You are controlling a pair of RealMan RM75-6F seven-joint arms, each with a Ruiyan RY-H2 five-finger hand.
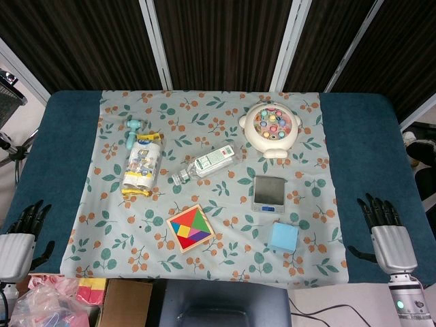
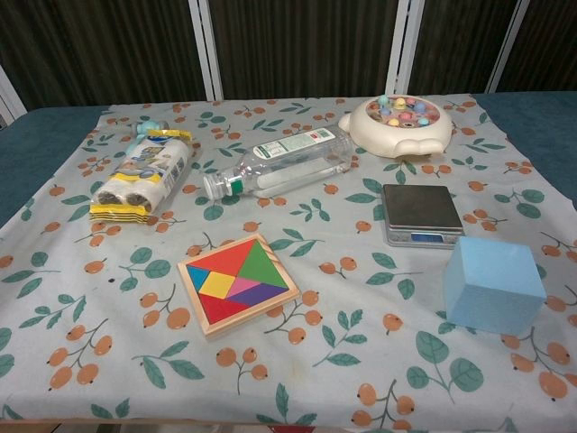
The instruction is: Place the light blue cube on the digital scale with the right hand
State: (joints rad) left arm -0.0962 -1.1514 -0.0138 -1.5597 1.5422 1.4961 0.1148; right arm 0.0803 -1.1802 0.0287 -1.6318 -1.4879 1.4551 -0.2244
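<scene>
A leaf-printed cloth (image 1: 122, 231) covers the blue table, dark curtains behind. The cube (image 1: 282, 237) sits just in front of the scale (image 1: 269, 193), slightly to its right, untouched. The right hand (image 1: 388, 235) rests well right of the cube, fingers apart and empty; the left hand (image 1: 19, 238) lies likewise open, far left. The reach should come in from the right, grasp the cube's side faces squarely, lift clear, and set it flat on the scale's platform.
</scene>
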